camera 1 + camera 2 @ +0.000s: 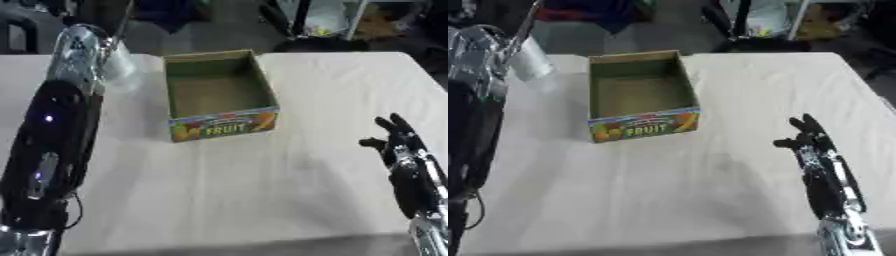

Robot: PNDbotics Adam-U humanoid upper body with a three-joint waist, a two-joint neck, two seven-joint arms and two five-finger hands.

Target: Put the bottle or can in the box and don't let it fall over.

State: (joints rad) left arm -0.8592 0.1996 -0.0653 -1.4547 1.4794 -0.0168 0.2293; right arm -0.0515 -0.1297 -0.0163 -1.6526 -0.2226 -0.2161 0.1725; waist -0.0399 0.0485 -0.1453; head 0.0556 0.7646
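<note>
— Beside the box's far left corner, what is that pale thing?
— A translucent, whitish plastic bottle, upright or nearly so, just beside the open cardboard box with the printed FRUIT label. The box looks empty.
— Who holds the bottle?
— The left arm reaches up to it, but the left hand is out of view past the top edge; I cannot tell what its fingers are doing.
— And the right hand?
— Idle near the lower right of the cloth-covered counter, fingers straight and apart, holding nothing.
— Which step, then?
— Probably carrying the bottle toward the box. Next, I judge, it must clear the wall, then go down level onto the floor.
</note>
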